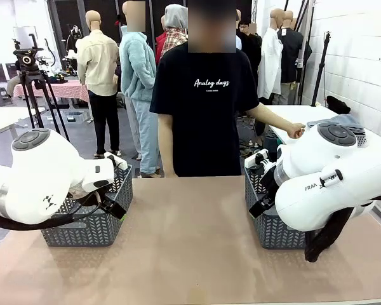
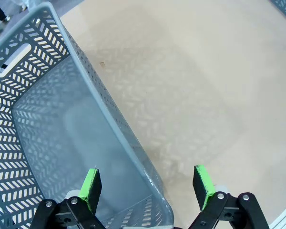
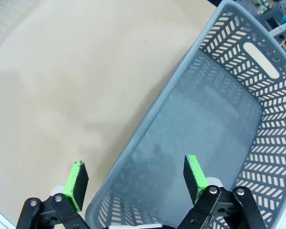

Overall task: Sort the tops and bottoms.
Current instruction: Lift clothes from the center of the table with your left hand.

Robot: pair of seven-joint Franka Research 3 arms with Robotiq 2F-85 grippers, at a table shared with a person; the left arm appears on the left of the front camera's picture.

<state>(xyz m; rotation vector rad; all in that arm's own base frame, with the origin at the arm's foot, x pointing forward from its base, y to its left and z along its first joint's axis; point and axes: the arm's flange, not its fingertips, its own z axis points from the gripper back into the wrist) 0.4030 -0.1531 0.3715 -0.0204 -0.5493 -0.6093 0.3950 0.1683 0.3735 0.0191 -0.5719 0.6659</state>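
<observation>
The tops and the bottoms are not on the tan table. My left gripper (image 2: pixel 148 183) hangs open over the near rim of the left grey basket (image 2: pixel 100 90), with nothing between its green pads (image 2: pixel 90 186). In the front view the left gripper (image 1: pixel 114 206) sits against that basket (image 1: pixel 82 232). My right gripper (image 3: pixel 136 179) is open too, straddling the rim of the right grey basket (image 3: pixel 181 81), whose grey floor shows. In the front view the right gripper (image 1: pixel 263 206) is at the inner side of the right basket (image 1: pixel 273 236).
The tan table (image 1: pixel 190 254) stretches between the two baskets. A person in a printed black T-shirt (image 1: pixel 206 114) stands at its far edge, one hand (image 1: pixel 296 131) on a white table behind, where a blue-grey cloth (image 1: pixel 333 121) lies.
</observation>
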